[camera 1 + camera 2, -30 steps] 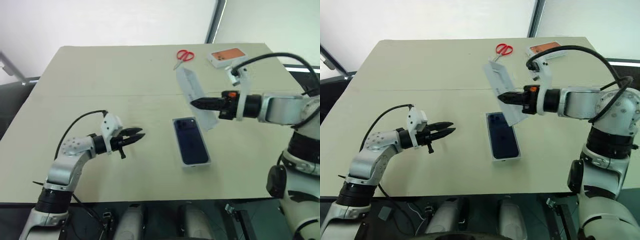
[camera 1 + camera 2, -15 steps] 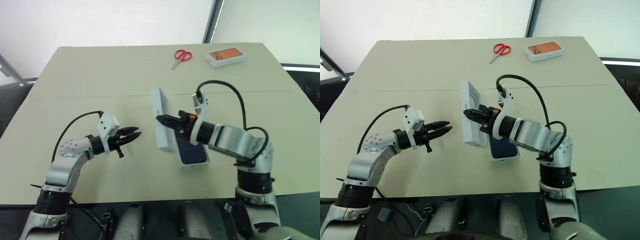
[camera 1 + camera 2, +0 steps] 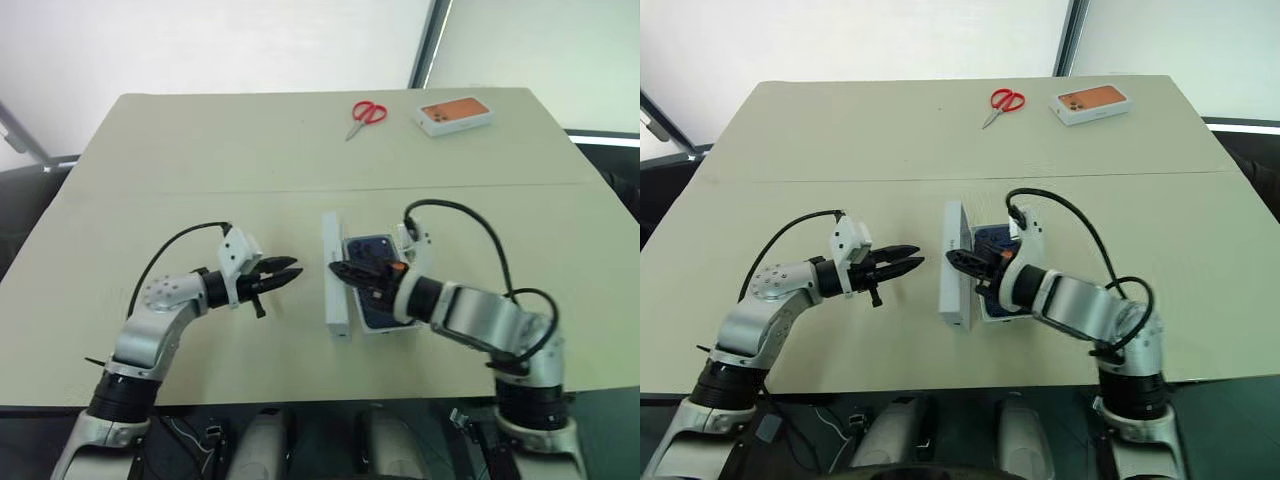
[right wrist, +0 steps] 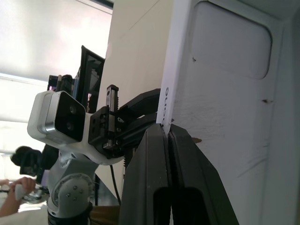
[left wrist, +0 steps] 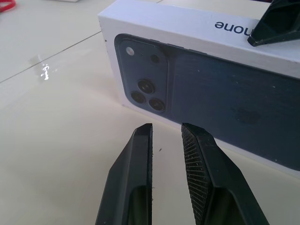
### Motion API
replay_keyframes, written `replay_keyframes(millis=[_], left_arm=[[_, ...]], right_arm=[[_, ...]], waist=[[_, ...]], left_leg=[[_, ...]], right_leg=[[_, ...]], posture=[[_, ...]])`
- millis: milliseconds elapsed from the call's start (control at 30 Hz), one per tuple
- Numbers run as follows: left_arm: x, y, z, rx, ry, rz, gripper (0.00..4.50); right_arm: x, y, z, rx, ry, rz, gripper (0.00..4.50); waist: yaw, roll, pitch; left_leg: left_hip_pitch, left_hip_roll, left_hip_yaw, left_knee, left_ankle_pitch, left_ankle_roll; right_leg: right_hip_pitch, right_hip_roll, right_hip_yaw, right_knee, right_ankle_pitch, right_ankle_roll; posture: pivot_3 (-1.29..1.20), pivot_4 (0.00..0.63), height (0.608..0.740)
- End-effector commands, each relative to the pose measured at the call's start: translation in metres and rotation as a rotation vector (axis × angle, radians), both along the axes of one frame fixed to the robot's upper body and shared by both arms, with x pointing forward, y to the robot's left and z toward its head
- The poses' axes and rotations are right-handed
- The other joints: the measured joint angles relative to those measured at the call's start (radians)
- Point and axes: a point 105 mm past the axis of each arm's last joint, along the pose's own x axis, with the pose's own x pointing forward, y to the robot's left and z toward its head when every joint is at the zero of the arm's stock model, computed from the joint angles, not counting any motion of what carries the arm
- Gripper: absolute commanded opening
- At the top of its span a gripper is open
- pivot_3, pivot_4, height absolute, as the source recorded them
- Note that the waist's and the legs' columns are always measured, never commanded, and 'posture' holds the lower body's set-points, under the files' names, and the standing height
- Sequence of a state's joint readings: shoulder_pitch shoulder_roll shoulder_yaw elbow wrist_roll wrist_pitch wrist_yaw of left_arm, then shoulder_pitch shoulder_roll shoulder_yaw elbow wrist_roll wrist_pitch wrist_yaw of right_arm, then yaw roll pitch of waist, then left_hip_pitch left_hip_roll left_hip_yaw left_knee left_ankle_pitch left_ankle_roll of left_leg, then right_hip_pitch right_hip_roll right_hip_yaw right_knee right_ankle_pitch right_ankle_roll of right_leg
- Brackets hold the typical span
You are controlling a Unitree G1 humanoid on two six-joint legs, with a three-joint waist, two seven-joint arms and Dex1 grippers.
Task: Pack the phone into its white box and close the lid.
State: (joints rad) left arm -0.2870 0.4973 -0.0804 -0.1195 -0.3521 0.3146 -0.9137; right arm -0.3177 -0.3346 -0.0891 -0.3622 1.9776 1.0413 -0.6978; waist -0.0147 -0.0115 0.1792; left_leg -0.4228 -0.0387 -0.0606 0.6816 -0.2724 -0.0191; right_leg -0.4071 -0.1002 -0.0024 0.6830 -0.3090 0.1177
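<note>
The dark blue phone [image 3: 366, 250] lies in the white box [image 3: 370, 327] at the table's middle, partly hidden by my right arm. The lid [image 3: 336, 290] stands on its long edge on the table just left of the box. My right gripper [image 3: 340, 270] is shut on the lid's upper wall, as the right wrist view shows at the right gripper [image 4: 167, 129]. The lid's outer face [image 5: 211, 89], with the printed phone, faces my left gripper [image 3: 290, 272]. That gripper hovers a short way left of the lid, its fingers [image 5: 140, 159] narrowly open and empty.
Red scissors [image 3: 366, 112] and a white box with an orange phone picture [image 3: 455, 113] lie at the table's far right. A seam [image 3: 200, 190] crosses the table behind the arms. The table's front edge runs close below both arms.
My right arm has swung the lid down and left from over the far side and rolled it onto its edge beside the box. My left gripper has edged right, towards the lid.
</note>
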Motion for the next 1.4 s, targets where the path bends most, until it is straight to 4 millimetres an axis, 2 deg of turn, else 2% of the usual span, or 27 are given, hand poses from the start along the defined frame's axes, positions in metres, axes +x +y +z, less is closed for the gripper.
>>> replay_keyframes(millis=[33, 133, 200, 233, 300, 433, 533, 600, 667, 800, 833, 867, 933, 1033, 1067, 1167, 1267, 1400], left_arm=[[0.001, -0.017, 0.009, -0.018, -0.046, -0.038, 1.02], [0.002, -0.031, 0.009, -0.026, -0.054, -0.056, 1.02], [0.000, -0.046, 0.007, -0.033, -0.049, -0.082, 1.02], [0.000, -0.056, 0.005, -0.031, -0.055, -0.092, 1.02], [0.003, -0.070, 0.003, -0.036, -0.050, -0.094, 1.02], [0.007, -0.091, 0.001, -0.029, -0.053, -0.100, 1.02], [0.010, -0.099, 0.008, -0.064, -0.054, -0.097, 1.02], [0.014, -0.096, 0.015, -0.089, -0.063, -0.075, 1.02], [0.019, -0.083, 0.025, -0.115, -0.068, -0.035, 1.02], [0.021, -0.047, 0.033, -0.073, -0.084, 0.034, 1.02], [0.020, -0.040, 0.033, -0.058, -0.078, 0.042, 1.02], [0.017, -0.031, 0.030, -0.027, -0.060, 0.044, 1.02], [0.005, -0.018, 0.023, 0.043, -0.023, 0.009, 1.02], [-0.012, -0.011, 0.006, 0.152, 0.040, -0.059, 1.02], [-0.017, -0.010, 0.000, 0.186, 0.065, -0.079, 1.02], [-0.018, -0.015, -0.013, 0.243, 0.099, -0.084, 1.02], [-0.008, -0.029, -0.015, 0.215, 0.128, -0.051, 1.02], [-0.010, -0.057, -0.020, 0.204, 0.144, -0.087, 1.02]], right_arm=[[0.006, -0.015, -0.008, -0.044, 0.013, 0.035, 0.98], [0.011, -0.023, 0.005, -0.074, -0.048, 0.083, 2.45], [0.014, -0.034, 0.031, -0.151, -0.159, 0.132, 3.45], [0.015, -0.042, 0.044, -0.201, -0.211, 0.140, 3.45], [0.016, -0.056, 0.055, -0.324, -0.264, 0.139, 3.45], [0.030, -0.082, 0.061, -0.515, -0.372, 0.055, 3.45], [0.036, -0.094, 0.063, -0.633, -0.462, 0.049, 3.45], [0.037, -0.099, 0.061, -0.757, -0.553, 0.076, 3.45], [0.037, -0.104, 0.056, -0.880, -0.642, 0.118, 3.45], [0.033, -0.107, 0.036, -1.016, -0.717, 0.235, 3.45], [0.032, -0.108, 0.033, -1.020, -0.723, 0.246, 2.97], [0.030, -0.106, 0.030, -1.032, -0.736, 0.277, 2.78], [0.028, -0.104, 0.024, -1.052, -0.755, 0.322, 1.79], [0.027, -0.102, 0.023, -1.056, -0.788, 0.351, 0.24], [0.027, -0.100, 0.023, -1.055, -0.798, 0.358, 0.05], [0.031, -0.100, 0.022, -1.123, -0.834, 0.376, 0.05], [0.034, -0.101, 0.017, -1.173, -0.851, 0.401, 0.05], [0.034, -0.099, 0.009, -1.200, -0.859, 0.437, 0.05]], waist=[[0.001, 0.001, 0.000], [0.000, 0.001, 0.000], [0.001, 0.003, 0.001], [0.001, 0.005, 0.002], [0.007, 0.006, 0.003], [0.005, 0.003, 0.001], [0.002, 0.003, 0.001], [0.003, 0.004, 0.001], [0.002, 0.004, 0.001], [-0.001, 0.004, 0.001], [0.001, 0.004, 0.001], [0.002, 0.004, 0.001], [0.002, 0.004, 0.001], [0.004, 0.005, 0.002], [0.005, 0.004, 0.002], [0.011, 0.005, 0.002], [0.019, 0.004, 0.002], [0.022, 0.004, 0.002]], left_leg=[[0.001, 0.000, 0.000, 0.000, 0.000, 0.000], [0.001, 0.000, 0.000, 0.000, 0.000, 0.000], [0.000, 0.000, 0.000, 0.000, 0.000, 0.000], [-0.002, 0.000, 0.000, 0.001, 0.000, 0.000], [-0.003, -0.001, 0.001, 0.002, 0.000, 0.000], [-0.003, 0.001, -0.001, 0.001, -0.001, 0.002], [-0.003, 0.000, 0.000, 0.001, -0.001, 0.002], [-0.003, 0.000, 0.001, 0.001, -0.001, 0.002], [-0.003, 0.001, 0.000, 0.001, -0.001, 0.001], [-0.003, 0.001, 0.000, 0.001, -0.001, 0.001], [-0.003, 0.001, 0.000, 0.001, -0.001, 0.001], [-0.003, 0.001, 0.000, 0.001, -0.001, 0.001], [-0.003, 0.001, 0.000, 0.001, -0.001, 0.001], [-0.003, 0.000, 0.000, 0.001, -0.001, 0.001], [-0.003, 0.000, 0.000, 0.001, -0.001, 0.001], [-0.003, -0.001, 0.000, 0.001, 0.000, 0.001], [-0.003, -0.002, 0.000, 0.001, 0.000, 0.001], [-0.003, -0.002, 0.000, 0.001, 0.000, 0.001]], right_leg=[[0.001, 0.000, 0.000, 0.000, 0.000, 0.000], [0.001, 0.000, 0.000, 0.000, 0.000, 0.000], [0.000, 0.000, 0.000, 0.000, 0.000, 0.000], [-0.001, 0.000, 0.000, 0.000, 0.000, 0.000], [-0.002, -0.001, 0.000, 0.000, 0.000, 0.000], [0.000, 0.000, -0.001, -0.002, 0.000, 0.000], [-0.001, -0.001, -0.001, -0.002, 0.000, 0.000], [-0.002, 0.000, -0.001, -0.001, 0.000, 0.000], [-0.002, 0.000, -0.001, -0.002, 0.000, 0.000], [-0.002, 0.001, -0.001, -0.001, 0.000, 0.000], [-0.002, 0.001, -0.001, -0.001, 0.000, 0.000], [-0.002, 0.000, -0.001, -0.001, 0.000, 0.000], [-0.002, 0.000, -0.001, -0.002, 0.000, 0.000], [-0.002, -0.001, 0.000, -0.002, 0.000, 0.000], [-0.002, -0.001, 0.000, -0.002, 0.000, 0.000], [-0.001, -0.003, -0.001, -0.002, 0.000, 0.000], [-0.001, -0.003, -0.001, -0.003, 0.000, 0.000], [-0.001, -0.003, -0.001, -0.003, 0.000, 0.000]], posture=[[0.00, 0.150, 0.697], [0.00, 0.150, 0.697], [0.00, 0.150, 0.697], [0.00, 0.150, 0.697], [0.00, 0.150, 0.697], [0.00, 0.150, 0.697], [0.00, 0.150, 0.697], [0.00, 0.150, 0.697], [0.00, 0.150, 0.697], [0.00, 0.150, 0.697], [0.00, 0.150, 0.697], [0.00, 0.150, 0.697], [0.00, 0.150, 0.697], [0.00, 0.150, 0.697], [0.00, 0.150, 0.697], [0.00, 0.150, 0.697], [0.00, 0.150, 0.697], [0.00, 0.150, 0.697]])
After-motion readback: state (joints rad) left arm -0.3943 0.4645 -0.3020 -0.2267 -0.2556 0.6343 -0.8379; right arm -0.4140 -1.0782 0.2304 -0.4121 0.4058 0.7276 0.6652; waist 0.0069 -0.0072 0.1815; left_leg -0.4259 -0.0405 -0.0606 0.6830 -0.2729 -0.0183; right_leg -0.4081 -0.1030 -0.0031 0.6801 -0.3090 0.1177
